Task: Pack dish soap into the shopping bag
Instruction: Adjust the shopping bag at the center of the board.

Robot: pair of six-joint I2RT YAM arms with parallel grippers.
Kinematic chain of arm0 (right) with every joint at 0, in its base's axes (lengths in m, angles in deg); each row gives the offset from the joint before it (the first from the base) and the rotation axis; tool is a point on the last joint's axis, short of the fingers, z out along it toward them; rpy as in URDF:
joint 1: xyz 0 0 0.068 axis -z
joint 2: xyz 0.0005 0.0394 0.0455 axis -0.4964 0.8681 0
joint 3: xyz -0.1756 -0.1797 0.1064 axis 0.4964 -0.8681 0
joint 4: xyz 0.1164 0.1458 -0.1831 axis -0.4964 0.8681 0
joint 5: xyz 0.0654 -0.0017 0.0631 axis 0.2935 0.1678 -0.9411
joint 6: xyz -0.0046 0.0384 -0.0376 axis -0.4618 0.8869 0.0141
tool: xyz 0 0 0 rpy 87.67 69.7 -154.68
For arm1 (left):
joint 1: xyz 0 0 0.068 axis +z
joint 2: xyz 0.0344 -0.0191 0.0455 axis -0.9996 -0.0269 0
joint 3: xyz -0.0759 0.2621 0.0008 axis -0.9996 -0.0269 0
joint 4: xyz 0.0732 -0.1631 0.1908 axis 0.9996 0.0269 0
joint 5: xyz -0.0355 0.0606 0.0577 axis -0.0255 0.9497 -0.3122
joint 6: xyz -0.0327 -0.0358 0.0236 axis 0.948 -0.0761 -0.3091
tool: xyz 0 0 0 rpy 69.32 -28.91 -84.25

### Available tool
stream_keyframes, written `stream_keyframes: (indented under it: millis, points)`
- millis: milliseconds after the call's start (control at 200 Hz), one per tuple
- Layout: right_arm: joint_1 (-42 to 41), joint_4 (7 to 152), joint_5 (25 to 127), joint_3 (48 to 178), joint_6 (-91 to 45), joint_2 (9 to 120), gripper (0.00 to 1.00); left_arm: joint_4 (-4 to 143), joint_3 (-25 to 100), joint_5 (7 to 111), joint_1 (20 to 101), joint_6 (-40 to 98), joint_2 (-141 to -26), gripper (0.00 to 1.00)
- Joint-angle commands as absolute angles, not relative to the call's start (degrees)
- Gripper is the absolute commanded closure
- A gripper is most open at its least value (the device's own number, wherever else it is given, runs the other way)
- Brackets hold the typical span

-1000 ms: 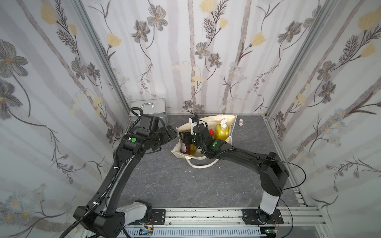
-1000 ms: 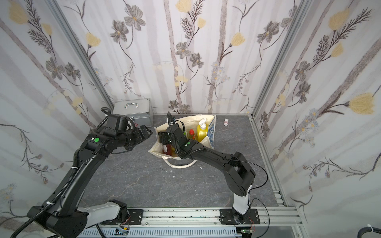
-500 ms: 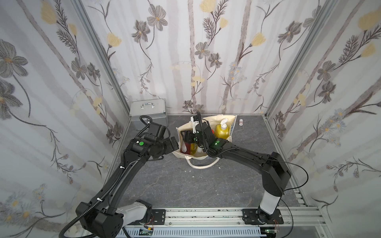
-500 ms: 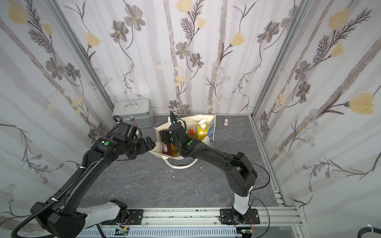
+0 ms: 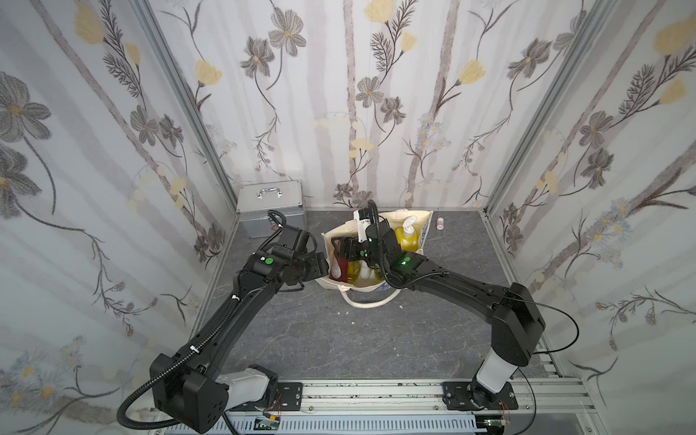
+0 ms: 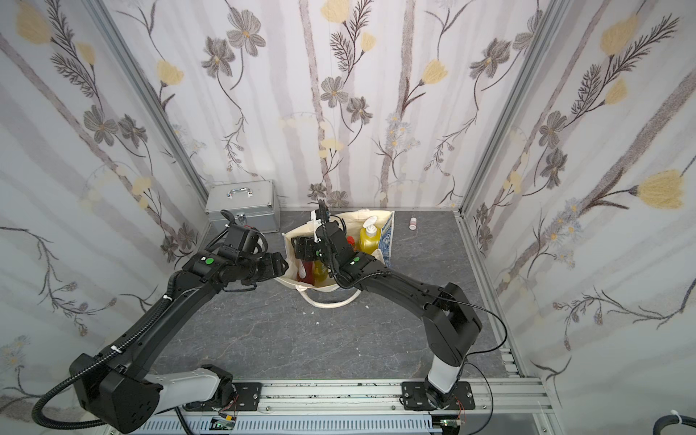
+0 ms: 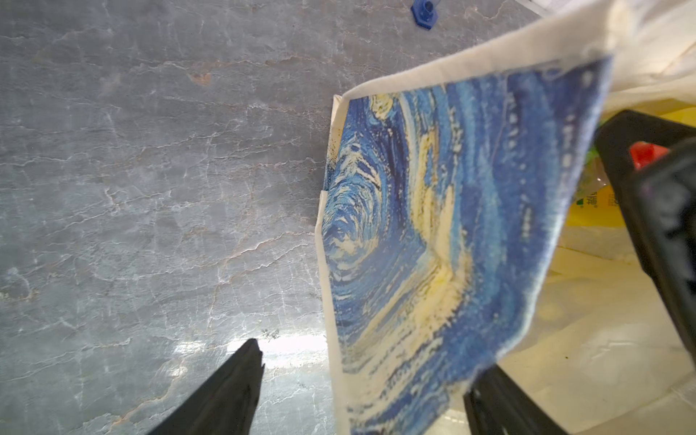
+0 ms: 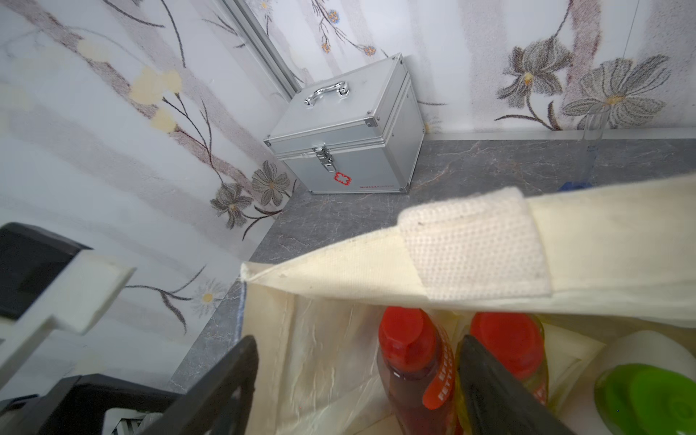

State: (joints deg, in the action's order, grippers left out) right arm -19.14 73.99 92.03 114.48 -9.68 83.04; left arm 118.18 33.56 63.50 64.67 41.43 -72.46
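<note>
The shopping bag stands open at the back middle of the table. Dish soap stands inside it: a yellow pump bottle, a red-liquid bottle, a yellow-green red-capped one and a green-capped white one. My right gripper hangs open over the bag's mouth. The red-liquid bottle stands loose beside one finger. My left gripper is open, its jaws either side of the bag's printed left wall.
A silver metal case sits in the back left corner. A small white bottle lies at the back right. One loop handle droops onto the floor in front of the bag. A small blue piece lies near the bag.
My left arm has come down at the bag's left wall, and its jaws have narrowed a little. The right gripper's jaws have widened off the red-liquid bottle.
</note>
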Motion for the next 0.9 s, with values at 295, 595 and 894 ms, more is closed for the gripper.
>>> stream_keyframes:
  millis: [295, 595, 894]
  points:
    - [-16.76, 76.97, 90.77, 109.63, -11.38, 71.73, 0.09, 111.49, 33.93, 60.09, 64.73, 42.34, -75.86, 1.0]
    - [-14.21, 80.93, 93.97, 102.72, -11.84, 60.14, 0.06, 111.4, 36.86, 60.73, 64.73, 42.67, -76.95, 1.0]
    - [-10.73, 82.5, 94.9, 98.31, -12.35, 54.75, 0.06, 111.14, 39.66, 60.14, 64.73, 43.57, -79.09, 1.0]
